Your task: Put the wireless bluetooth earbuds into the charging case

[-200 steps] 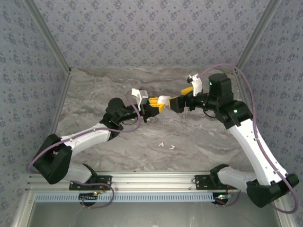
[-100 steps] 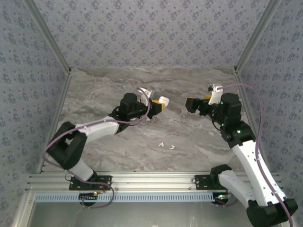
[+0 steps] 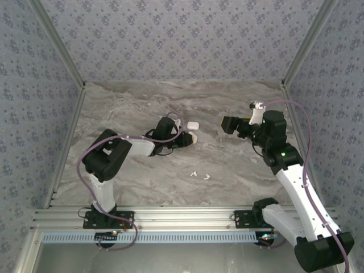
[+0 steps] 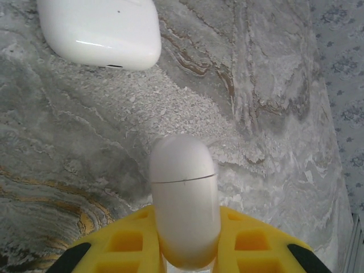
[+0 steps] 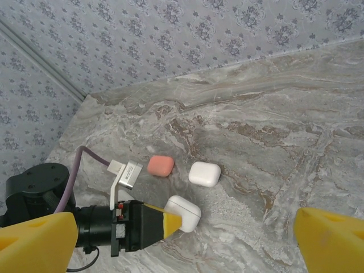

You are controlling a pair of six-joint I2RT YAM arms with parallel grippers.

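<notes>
My left gripper [image 3: 186,138] is shut on a closed white charging case [image 4: 184,196], held low over the marble table with its lid end pointing away from the yellow fingers [image 4: 125,247]. A second closed white case [image 3: 193,124] lies just beyond it, and a coral-red case [image 5: 160,165] lies to its left in the right wrist view. Two tiny white earbuds [image 3: 193,173] [image 3: 206,176] lie on the table nearer the arm bases. My right gripper [image 3: 229,124] hangs open and empty to the right of the cases, its yellow fingers [image 5: 40,239] spread wide.
The marble table [image 3: 125,108] is walled by patterned panels on three sides. An aluminium rail [image 3: 182,219] runs along the near edge. Open marble lies between the earbuds and the cases.
The right gripper drew back to the right from the case, leaving it in the left gripper. The left arm folded and carried the case down beside the other white case.
</notes>
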